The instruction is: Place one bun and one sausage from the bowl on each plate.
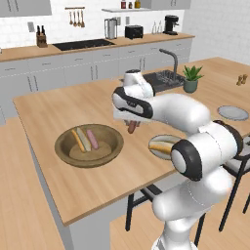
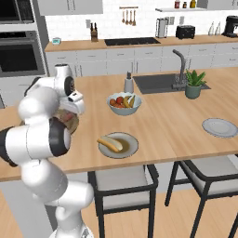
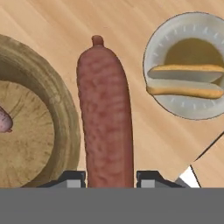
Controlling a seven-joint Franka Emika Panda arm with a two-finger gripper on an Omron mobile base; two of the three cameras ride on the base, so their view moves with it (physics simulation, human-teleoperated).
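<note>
I have the gripper pinched on 1 sausage; in the hand view its 2 dark fingertips press the sausage's near end from either side, and the sausage runs straight away from the hand. From the left base view that sausage hangs under the hand above bare counter, just right of the wooden bowl and left of the near plate.

Landmark: the wooden bowl. Inside it I count 1 bun, with a pinkish sausage on its right.

Near plate, right of the bowl: carries 1 bun, lying flat. The hand view shows that bun split lengthwise on the plate.

Far plate: well right of the bowl, near the counter edge. Fruit bowl sits behind the near plate.
</note>
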